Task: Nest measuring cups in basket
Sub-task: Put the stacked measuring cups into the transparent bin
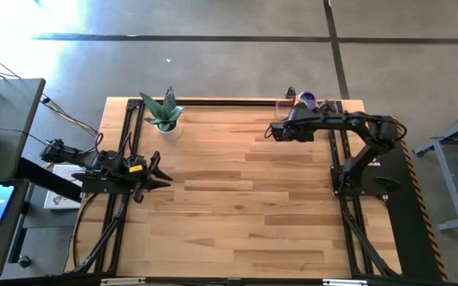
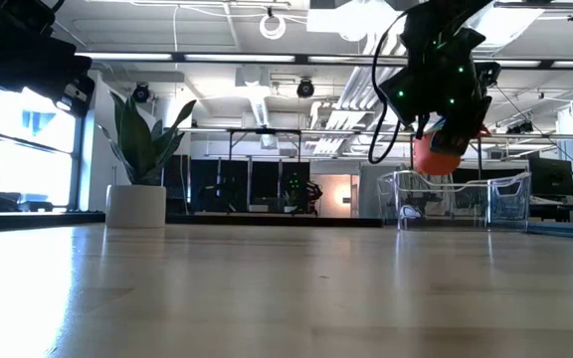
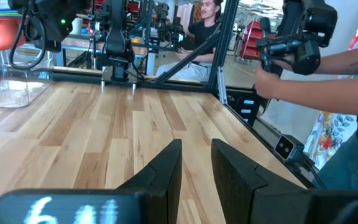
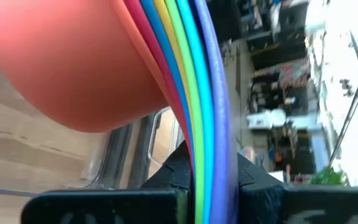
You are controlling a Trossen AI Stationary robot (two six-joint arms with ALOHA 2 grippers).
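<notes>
On the worktop's (image 1: 237, 199) left side, the left gripper (image 1: 159, 176) hangs well above the surface with its two dark fingers (image 3: 166, 165) parted and nothing between them; the arm lies along the left edge. Past those fingers, the left wrist view shows bare wooden planks, and beyond the worktop's edge a person's forearm and hand (image 3: 272, 81) holding a dark device.

Near the far edge, left of centre, stands a green plant (image 1: 164, 111) in a white pot, well apart from both arms.

Further right, the right gripper (image 1: 279, 131) hangs above the worktop near the far right corner, clenched on the measuring cups (image 4: 135, 68). They are nested into one stack, the large orange cup outermost, with the flat handles in red, blue, yellow, green, teal and purple pressed together between the fingers. In the low view the orange cup (image 2: 436, 154) is clear of the surface, raised above the basket's (image 2: 456, 199) rim or just in front of it; which one is hard to judge from that angle. The basket sits at the far right corner of the worktop, seemingly holding no cups.
</notes>
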